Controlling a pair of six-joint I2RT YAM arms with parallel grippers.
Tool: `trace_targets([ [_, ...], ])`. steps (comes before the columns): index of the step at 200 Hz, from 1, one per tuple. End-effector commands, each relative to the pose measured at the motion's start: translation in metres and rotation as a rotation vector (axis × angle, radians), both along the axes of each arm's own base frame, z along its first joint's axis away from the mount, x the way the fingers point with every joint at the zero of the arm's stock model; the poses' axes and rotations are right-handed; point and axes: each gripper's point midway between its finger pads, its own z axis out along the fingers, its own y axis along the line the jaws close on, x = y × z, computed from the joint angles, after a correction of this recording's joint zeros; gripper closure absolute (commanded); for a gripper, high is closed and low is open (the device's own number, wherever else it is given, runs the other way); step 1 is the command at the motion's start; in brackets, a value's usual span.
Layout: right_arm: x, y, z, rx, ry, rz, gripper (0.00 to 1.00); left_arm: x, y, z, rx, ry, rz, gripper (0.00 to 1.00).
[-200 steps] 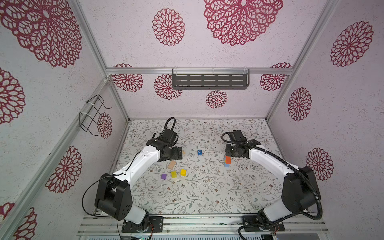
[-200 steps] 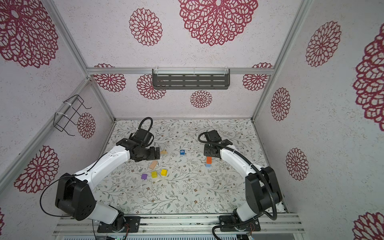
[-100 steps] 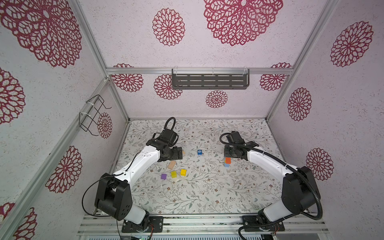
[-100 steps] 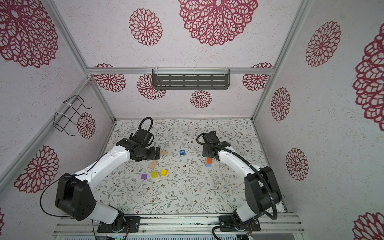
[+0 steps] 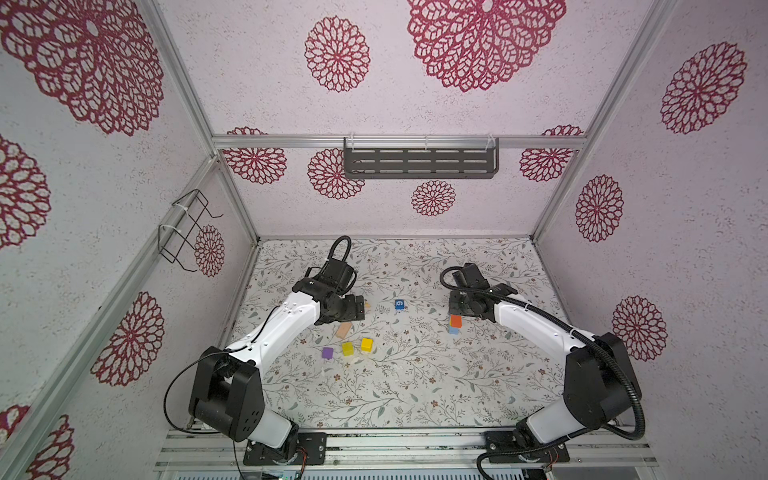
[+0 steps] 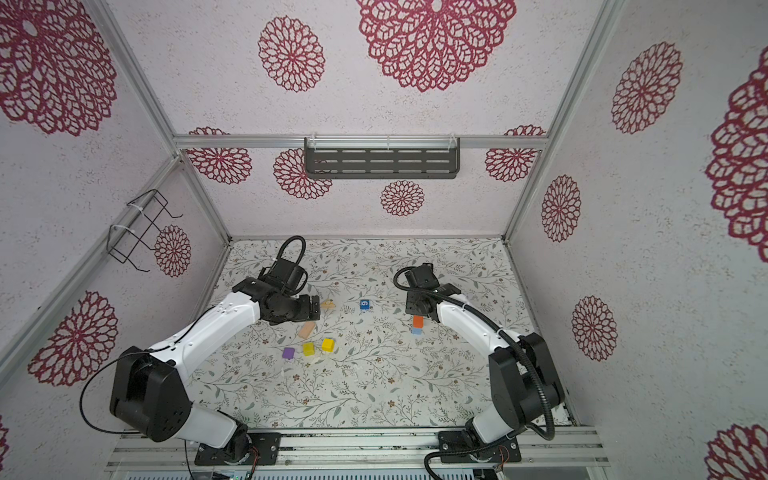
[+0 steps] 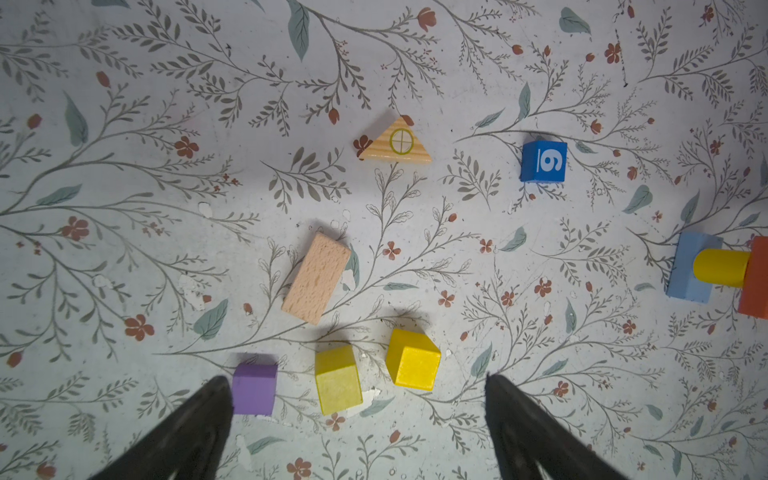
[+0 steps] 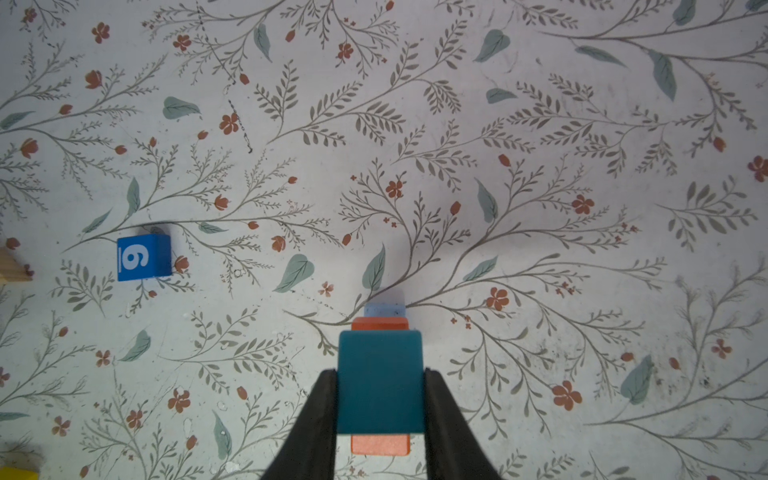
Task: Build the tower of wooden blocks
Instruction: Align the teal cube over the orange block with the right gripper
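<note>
Both top views: wood block tower [image 5: 456,324] is sitting right of centre, barely started, and right gripper [image 5: 462,309] is hanging over it.
Left wrist: left gripper [image 7: 356,381] is gaping wide, empty. Matte purple cube [image 7: 254,388] and bare-wood plank [image 7: 316,277] are lying loose.
Right wrist: jaws are pinching a smooth teal block [image 8: 380,382] above the orange slab [image 8: 378,444]. Seated or not, can't tell.

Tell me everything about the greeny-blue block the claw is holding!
The teal block is small and squarish, with a plain, smooth, matte top that looks like painted wood. It sits level, pinched on two opposite sides by the right claw. It is straight above the orange block, which stands over a light blue block. Whether it touches the orange one yet cannot be told.
</note>
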Motion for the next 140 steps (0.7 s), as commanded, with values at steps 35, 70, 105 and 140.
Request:
trace_targets([
  [35,0.007,0.001,0.005,-0.003,-0.023,-0.021,0.78,0.004,-0.003,0.01,-0.028,-0.043,-0.002,0.03],
  [70,0.006,0.0,0.0,-0.008,-0.012,-0.023,0.78,0.004,-0.003,0.009,-0.031,-0.041,-0.003,0.03],
  [105,0.007,0.002,-0.001,-0.009,-0.009,-0.019,0.78,0.005,-0.004,0.009,-0.034,-0.04,-0.003,0.03],
  [140,0.008,0.003,-0.003,-0.009,-0.006,-0.015,0.78,0.005,-0.003,0.008,-0.038,-0.037,0.001,0.03],
])
